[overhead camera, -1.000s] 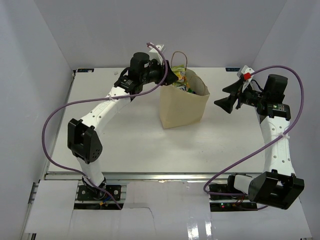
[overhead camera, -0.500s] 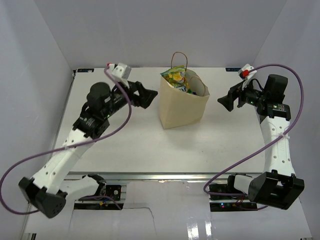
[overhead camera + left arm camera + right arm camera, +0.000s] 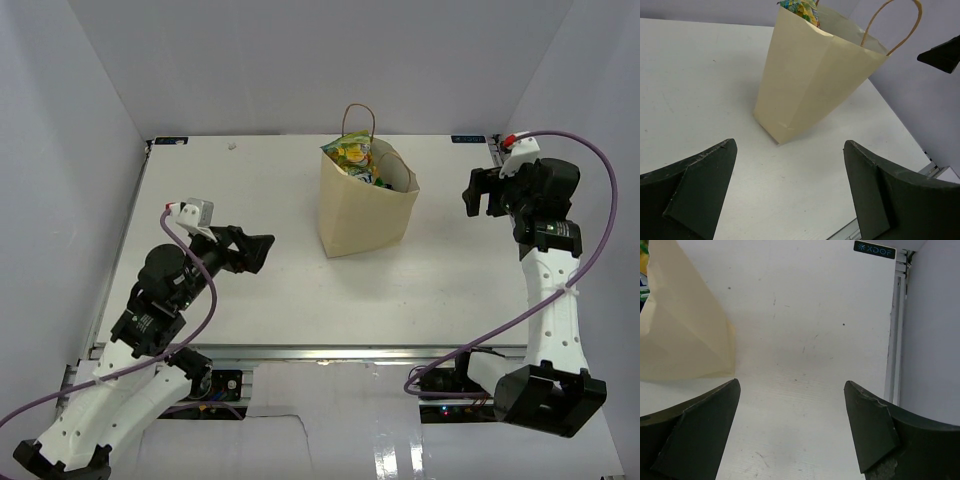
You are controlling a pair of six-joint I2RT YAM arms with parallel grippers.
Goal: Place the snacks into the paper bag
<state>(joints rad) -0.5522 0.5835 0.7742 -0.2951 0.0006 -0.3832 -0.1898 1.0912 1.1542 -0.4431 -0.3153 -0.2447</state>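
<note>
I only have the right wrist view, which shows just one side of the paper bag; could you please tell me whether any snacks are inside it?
Observer: Yes. From above, colourful snacks lie inside the paper bag, and a yellow-green packet pokes above its far rim.
Operator: Thank you. Where is the left gripper?
Observer: The left gripper hangs open and empty to the left of the bag, well apart from it.
Operator: Is the bag standing?
Observer: Yes, it stands upright on the table.

— What am I seeing below me?
— A flat white tabletop (image 3: 280,290) is spreading out.
— And around it?
— Pale grey walls (image 3: 300,60) are enclosing it; a small dark "XDOF" label (image 3: 874,249) is sitting at its far edge.
</note>
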